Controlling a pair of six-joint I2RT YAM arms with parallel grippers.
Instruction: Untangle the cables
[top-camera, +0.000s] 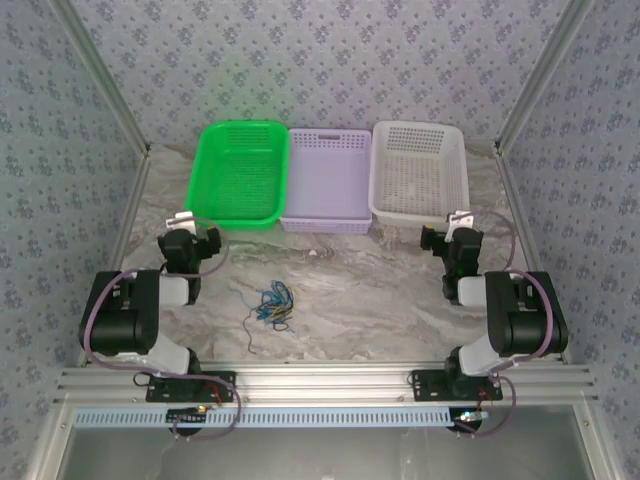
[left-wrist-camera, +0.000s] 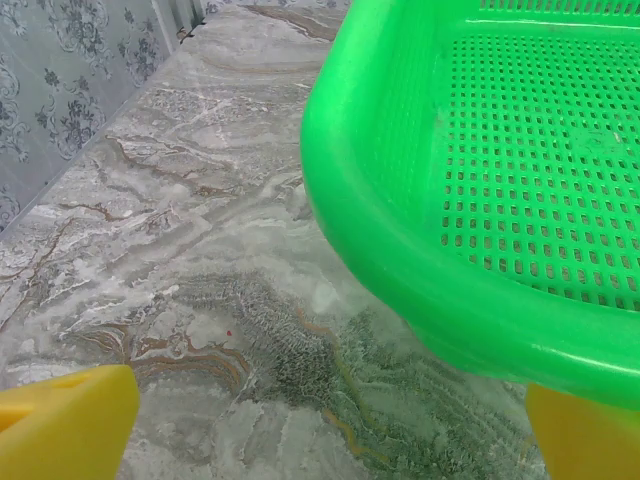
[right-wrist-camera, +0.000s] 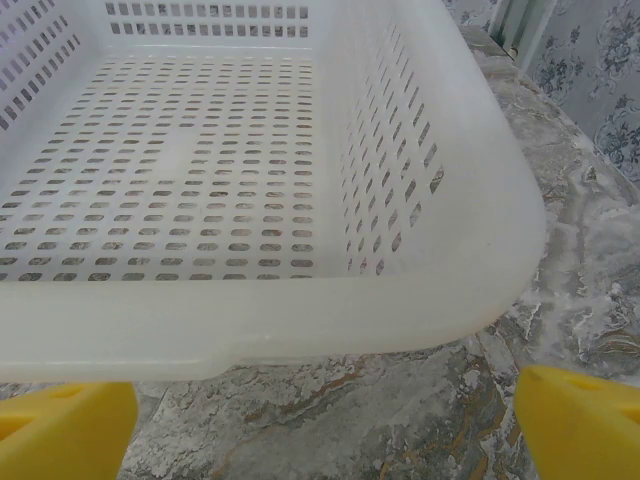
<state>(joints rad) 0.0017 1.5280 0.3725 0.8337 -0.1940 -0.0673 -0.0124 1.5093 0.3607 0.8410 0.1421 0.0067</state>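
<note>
As for the cables (top-camera: 272, 305): blue, black and yellow-olive, bunched in one small knot on the desk (top-camera: 380, 290), nearer the left arm than the right and well short of the three baskets. Not yet pulled apart, to judge by the heap.

Left jaws: wide open and empty, close before the near rim of the green basket (left-wrist-camera: 420, 300), with yellow fingertips (left-wrist-camera: 60, 425) at the bottom corners and only bare desk between.

Right jaws: likewise spread with nothing held, fingertips (right-wrist-camera: 65, 430) facing the white basket (right-wrist-camera: 300, 320).

Between those two, a lilac basket (top-camera: 325, 225) (probably one bin per cable colour).

Both jaws well apart from the knot, likely to leave it plainly visible from above before reaching in.
</note>
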